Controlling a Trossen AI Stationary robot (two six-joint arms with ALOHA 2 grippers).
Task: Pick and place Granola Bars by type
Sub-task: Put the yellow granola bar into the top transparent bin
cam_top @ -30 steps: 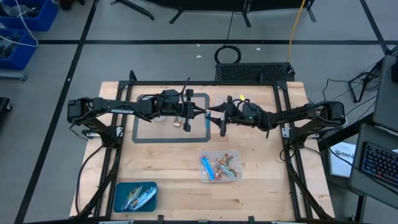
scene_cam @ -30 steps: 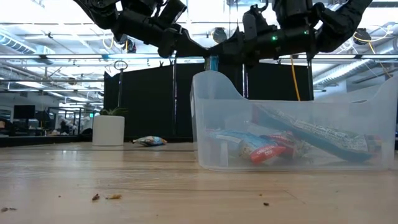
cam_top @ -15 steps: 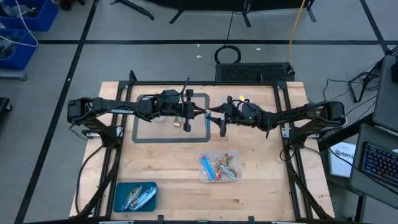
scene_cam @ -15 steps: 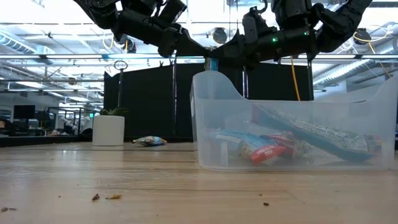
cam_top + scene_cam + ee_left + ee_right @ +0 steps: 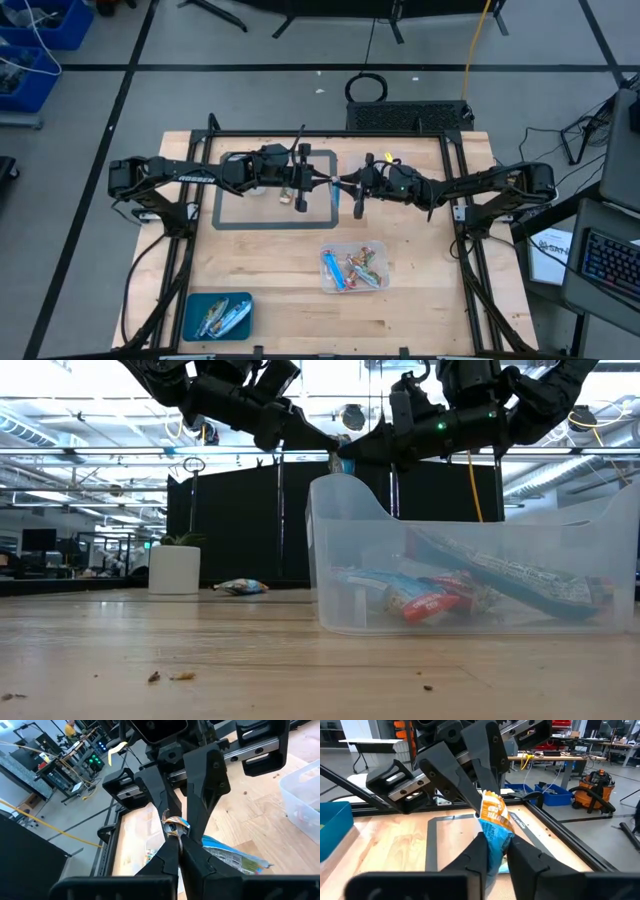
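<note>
One granola bar (image 5: 493,815), orange at one end and blue at the other, hangs in the air over the table's middle, at the right edge of a taped rectangle (image 5: 222,222). My left gripper (image 5: 176,840) reaches in from the table's left and is shut on it. My right gripper (image 5: 495,842) comes from the right and is shut on the same bar. In the low view the bar (image 5: 341,462) shows high up between the two meeting grippers. In the high view the grippers, left (image 5: 327,183) and right (image 5: 344,186), stand tip to tip. My left gripper pinches the bar's orange end (image 5: 486,800) between its two fingers, coming nearly level from the table's left. The bar is lifted clear of the table. My right gripper pinches the bar's blue part (image 5: 496,833) between its two fingers (image 5: 479,851), level from the table's right, opposite the left gripper. The orange end sticks out past its fingertips. The bar stays clear of the table.
A clear bin (image 5: 380,283) with several mixed bars stands near the front middle. A blue tray (image 5: 192,318) with silvery bars sits at the front left. A blue-white bar (image 5: 230,857) lies on the table under the grippers, a small bar (image 5: 300,203) and a white cup (image 5: 174,570) nearby.
My right gripper has shut on the bar's blue part, its fingers drawing together without the hand moving. My left gripper has kept its hold, and the bar has stayed where it was.
</note>
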